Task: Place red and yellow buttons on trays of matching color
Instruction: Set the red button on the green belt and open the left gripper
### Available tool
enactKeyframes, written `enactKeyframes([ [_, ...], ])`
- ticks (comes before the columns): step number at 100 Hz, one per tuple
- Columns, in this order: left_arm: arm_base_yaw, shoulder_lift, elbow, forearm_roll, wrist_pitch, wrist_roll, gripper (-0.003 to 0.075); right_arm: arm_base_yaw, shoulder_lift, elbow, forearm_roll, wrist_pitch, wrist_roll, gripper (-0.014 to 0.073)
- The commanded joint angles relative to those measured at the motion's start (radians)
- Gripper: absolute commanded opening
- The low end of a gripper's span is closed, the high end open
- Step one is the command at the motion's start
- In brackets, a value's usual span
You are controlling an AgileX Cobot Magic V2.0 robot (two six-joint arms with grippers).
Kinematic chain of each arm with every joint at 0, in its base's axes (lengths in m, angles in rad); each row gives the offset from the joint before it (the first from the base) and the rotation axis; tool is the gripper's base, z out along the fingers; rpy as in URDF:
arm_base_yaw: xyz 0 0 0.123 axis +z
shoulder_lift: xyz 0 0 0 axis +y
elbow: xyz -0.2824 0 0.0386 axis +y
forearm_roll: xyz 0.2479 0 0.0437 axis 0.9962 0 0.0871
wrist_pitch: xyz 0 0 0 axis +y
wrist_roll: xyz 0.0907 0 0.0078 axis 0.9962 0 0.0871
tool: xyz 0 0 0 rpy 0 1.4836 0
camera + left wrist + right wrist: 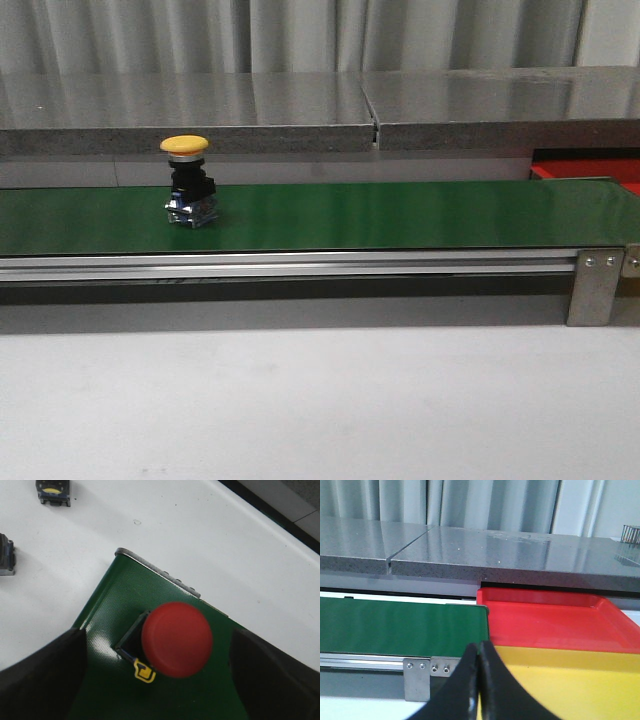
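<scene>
Starting at the left, the front view shows a yellow-capped push button (187, 182) with a round domed cap on a black body and a shiny metal base, standing upright on the left part of the long green conveyor belt (400, 215). No gripper appears in that view. At the belt's far right end a sliver of the flat bright red plastic tray (590, 171) shows behind it.

In the left wrist view, the left gripper (160, 680) has its two dark fingers (40, 675) spread wide apart, one on each side of a red-capped push button (176, 638) that stands on the green belt between them. Neither finger touches the red cap. A small yellow tab pokes out from the button's black body just under the cap; no writing on it can be read. Beyond the belt's metal end, on the white tabletop (200, 535), lie two small dark blocks (53, 490), well apart from the gripper.

In the right wrist view, the right gripper (480, 680) has its black fingertips pressed together with nothing between them. Just past the tips sits a flat yellow plastic tray (560, 680), and beyond it the red tray, edge to edge. The green belt ends beside the red tray.

No brand, label or legible text shows anywhere.
</scene>
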State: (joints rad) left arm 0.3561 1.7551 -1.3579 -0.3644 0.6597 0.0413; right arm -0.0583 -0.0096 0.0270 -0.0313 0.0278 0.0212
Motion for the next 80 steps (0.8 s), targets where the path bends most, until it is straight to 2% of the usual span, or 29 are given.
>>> enactKeyframes([
  [1, -0.014, -0.081, -0.03, -0.015, -0.038, 0.015, 0.0585, -0.005, -0.015, -0.01, -0.008, -0.082, 0.0, -0.0067],
  [8, -0.031, -0.122, -0.028, -0.015, -0.039, 0.065, 0.056, -0.005, -0.015, -0.01, -0.008, -0.082, 0.0, -0.0067],
  [15, -0.061, -0.172, -0.024, -0.015, -0.046, 0.114, 0.0458, -0.005, -0.015, -0.01, -0.008, -0.082, 0.0, -0.0067],
  [22, -0.102, -0.22, -0.009, -0.015, -0.057, 0.167, 0.0271, -0.005, -0.015, -0.01, -0.008, -0.082, 0.0, -0.0067],
  [24, -0.114, -0.24, 0.001, -0.015, -0.062, 0.187, 0.0182, -0.005, -0.015, -0.01, -0.008, -0.082, 0.0, -0.0067],
  [31, -0.155, -0.283, 0.032, -0.015, -0.073, 0.219, -0.0015, -0.005, -0.015, -0.01, -0.008, -0.082, 0.0, -0.0067],
  [80, -0.422, -0.643, 0.341, 0.051, -0.201, 0.261, -0.0019, -0.005, -0.015, -0.01, -0.008, -0.082, 0.0, -0.0067],
])
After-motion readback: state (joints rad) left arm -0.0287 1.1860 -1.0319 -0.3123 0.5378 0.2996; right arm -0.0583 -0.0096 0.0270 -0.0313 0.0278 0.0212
